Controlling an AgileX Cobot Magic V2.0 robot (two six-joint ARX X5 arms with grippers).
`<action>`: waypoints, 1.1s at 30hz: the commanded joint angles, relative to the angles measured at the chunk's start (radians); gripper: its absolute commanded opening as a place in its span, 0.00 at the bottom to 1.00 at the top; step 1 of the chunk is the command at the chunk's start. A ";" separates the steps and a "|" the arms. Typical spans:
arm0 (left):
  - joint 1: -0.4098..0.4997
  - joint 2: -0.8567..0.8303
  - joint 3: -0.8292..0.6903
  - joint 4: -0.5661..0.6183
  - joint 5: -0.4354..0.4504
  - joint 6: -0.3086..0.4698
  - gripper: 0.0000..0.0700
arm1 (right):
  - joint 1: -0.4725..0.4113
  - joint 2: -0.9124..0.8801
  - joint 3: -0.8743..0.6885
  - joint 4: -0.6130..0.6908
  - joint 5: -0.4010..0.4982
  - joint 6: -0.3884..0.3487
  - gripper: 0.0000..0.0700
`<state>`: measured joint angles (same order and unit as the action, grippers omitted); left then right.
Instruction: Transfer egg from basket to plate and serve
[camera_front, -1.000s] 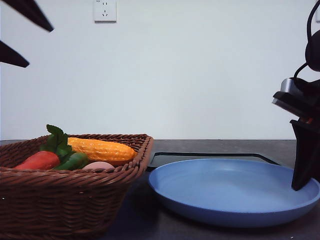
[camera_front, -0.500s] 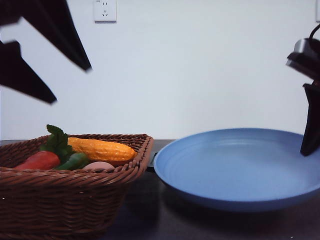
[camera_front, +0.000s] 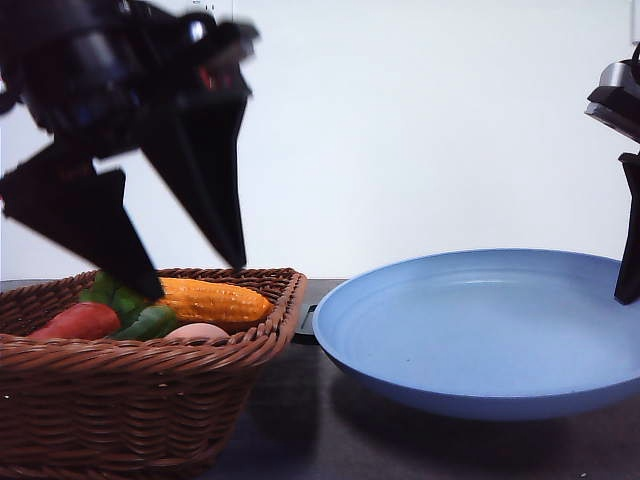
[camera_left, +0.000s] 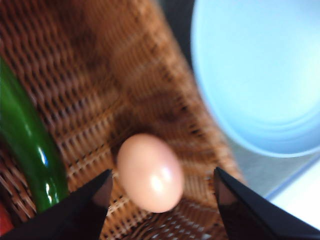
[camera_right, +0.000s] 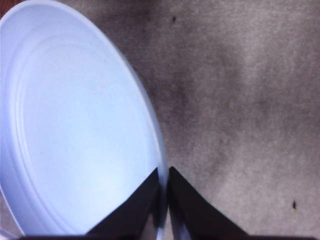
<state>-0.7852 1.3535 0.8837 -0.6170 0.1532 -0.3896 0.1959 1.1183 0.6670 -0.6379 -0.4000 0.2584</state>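
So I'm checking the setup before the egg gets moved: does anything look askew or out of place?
The plate is tilted, its right side lifted off the table, because the right gripper is shut on its rim. The egg lies intact in the basket, below the open left gripper's fingers.

Egg (camera_left: 149, 172): pinkish-tan, plain, glossy highlight. Basket (camera_front: 130, 400): brown woven wicker, braided rim. Plate (camera_front: 480, 335): matte blue, unpatterned. Corn cob (camera_front: 212, 299): yellow-orange, bumpy. Carrot (camera_front: 75, 321): orange-red. Pepper (camera_left: 27, 150): glossy green. Both grippers' fingers (camera_left: 80, 210): black. Tabletop (camera_right: 240, 100): mottled dark grey.
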 joint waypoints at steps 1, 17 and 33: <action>-0.016 0.026 0.020 0.005 -0.005 -0.012 0.59 | 0.003 0.003 0.005 0.008 -0.006 -0.008 0.00; -0.022 0.135 0.020 0.009 -0.005 0.011 0.55 | 0.003 0.003 0.005 0.009 0.012 -0.012 0.00; -0.021 0.135 0.029 0.000 -0.028 0.037 0.31 | -0.002 -0.038 0.010 -0.003 0.007 -0.011 0.00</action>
<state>-0.7971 1.4815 0.8897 -0.6169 0.1409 -0.3730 0.1940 1.0838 0.6670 -0.6461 -0.3865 0.2581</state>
